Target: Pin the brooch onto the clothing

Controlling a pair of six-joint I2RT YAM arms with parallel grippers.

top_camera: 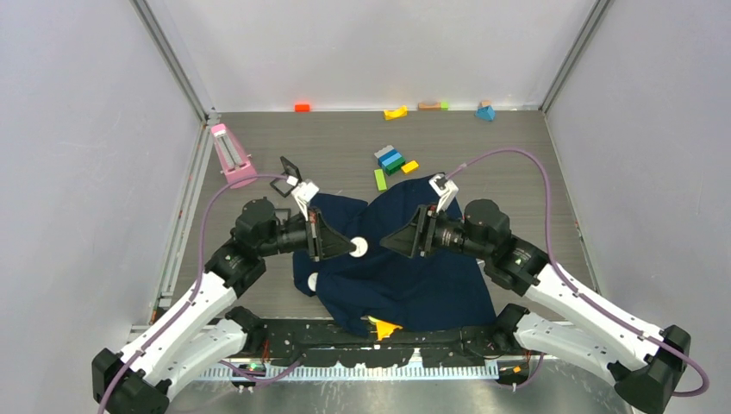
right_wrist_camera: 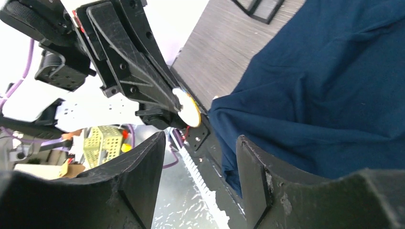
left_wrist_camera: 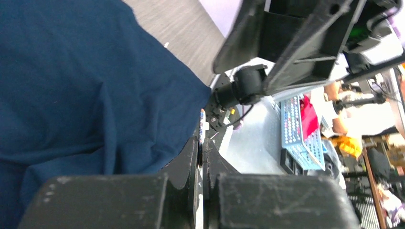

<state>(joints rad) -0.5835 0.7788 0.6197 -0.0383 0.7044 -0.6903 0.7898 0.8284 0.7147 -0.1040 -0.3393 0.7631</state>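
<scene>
Here, the left end effector [top_camera: 350,247] pinches the brooch [right_wrist_camera: 187,109] over the clothing [top_camera: 414,276], while the right end effector [top_camera: 386,242] gapes apart.

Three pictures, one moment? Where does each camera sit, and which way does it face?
Top: fixed above and behind, facing down at the table and shirt; left arm and right arm both show.
Right wrist: rides the right arm, looking out between the open fingers of the right tool at the left tool pinching the brooch.
Left wrist: rides the left arm, looking along its shut tool at shirt and right tool.
Shared: both wrist views show the shirt.
</scene>
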